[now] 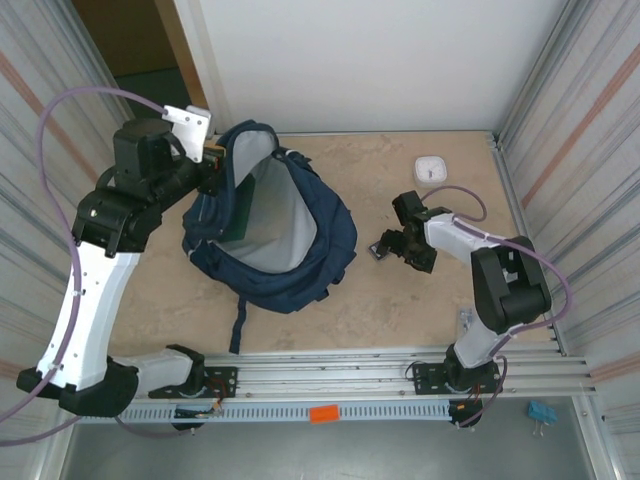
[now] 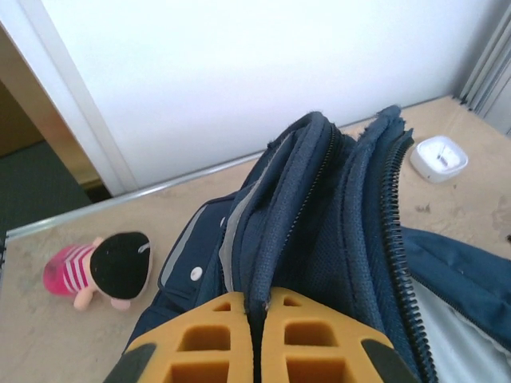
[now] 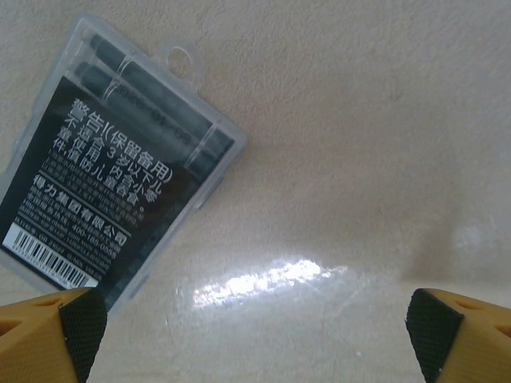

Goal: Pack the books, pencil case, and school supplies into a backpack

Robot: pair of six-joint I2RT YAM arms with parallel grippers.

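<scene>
The navy backpack (image 1: pixel 320 235) lies at the left of the table with its mouth open and grey lining showing. A dark green book (image 1: pixel 238 205) stands inside it. My left gripper (image 1: pixel 213 160) is shut on the backpack's rim (image 2: pixel 263 239), pinching the fabric between its orange fingers (image 2: pixel 215 335). A small clear plastic case with a black printed label (image 3: pixel 120 187), one of the school supplies (image 1: pixel 383 248), lies flat on the table. My right gripper (image 3: pixel 259 319) hovers just over the table with its jaws wide open. The case lies up and left of the gap, near the left finger. The pencil case is out of view.
A white square device (image 1: pixel 430 168) sits at the back right, also visible past the backpack (image 2: pixel 437 156). A pink striped plush toy (image 2: pixel 104 267) lies left of the backpack. A backpack strap (image 1: pixel 238 320) trails toward the front rail. Walls close in on both sides.
</scene>
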